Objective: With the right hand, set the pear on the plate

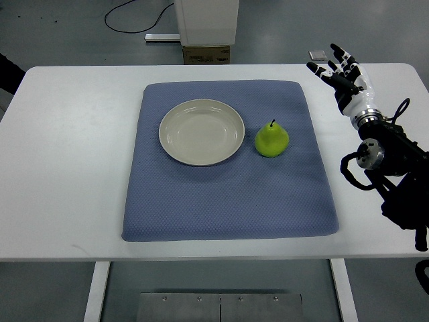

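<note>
A green pear (271,139) stands upright on the blue mat (228,194), just right of a round cream plate (201,131) that holds nothing. My right hand (338,69) hovers over the table's far right corner, well to the right of the pear and off the mat. Its fingers are spread and hold nothing. The right arm (385,161) comes in from the right edge. The left arm does not show.
The white table (67,168) carries the mat in its middle. Beyond the far edge stand a white post with a brown box (206,54) at its base and a black cable (131,20) on the floor. A small dark object (318,56) lies near the right hand.
</note>
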Robot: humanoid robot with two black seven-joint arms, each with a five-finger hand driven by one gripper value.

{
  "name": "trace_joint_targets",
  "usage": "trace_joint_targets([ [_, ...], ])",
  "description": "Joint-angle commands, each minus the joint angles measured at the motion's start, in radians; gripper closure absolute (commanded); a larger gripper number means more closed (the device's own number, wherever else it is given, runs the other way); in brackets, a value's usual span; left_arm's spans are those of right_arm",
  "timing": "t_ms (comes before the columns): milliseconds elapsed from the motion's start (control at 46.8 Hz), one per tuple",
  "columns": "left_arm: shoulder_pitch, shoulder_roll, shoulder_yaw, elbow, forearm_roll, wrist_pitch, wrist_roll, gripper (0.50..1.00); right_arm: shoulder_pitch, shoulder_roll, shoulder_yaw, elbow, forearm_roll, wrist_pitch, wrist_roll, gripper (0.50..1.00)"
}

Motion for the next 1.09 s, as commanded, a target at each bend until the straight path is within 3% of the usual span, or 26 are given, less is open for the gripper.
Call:
trace_joint_targets([
  [0, 0.000, 0.000, 0.000, 0.000, 0.000, 0.000, 0.000, 0.500, 0.002, 0.000, 0.000, -0.005, 0.001, 0.000, 0.000, 0.500],
  [299, 0.000, 0.000, 0.000, 0.000, 0.000, 0.000, 0.001, 0.500, 0.001, -0.003, -0.005, -0.003, -0.001, 0.015, 0.001, 0.500],
  [577, 0.000, 0.000, 0.000, 0.000, 0.000, 0.000, 0.000, 0.500, 0.005, -0.025, -0.057, 0.006, -0.002, 0.089, 0.005, 0.500],
  [833, 0.000, 0.000, 0.000, 0.000, 0.000, 0.000, 0.001, 0.500, 0.016, -0.026, -0.106, 0.041, -0.013, 0.109, 0.006, 0.500],
  [1068, 0.000, 0.000, 0.000, 0.000, 0.000, 0.000, 0.000, 0.500, 0.033, -0.040, -0.216, 0.069, -0.080, 0.146, 0.086, 0.500],
])
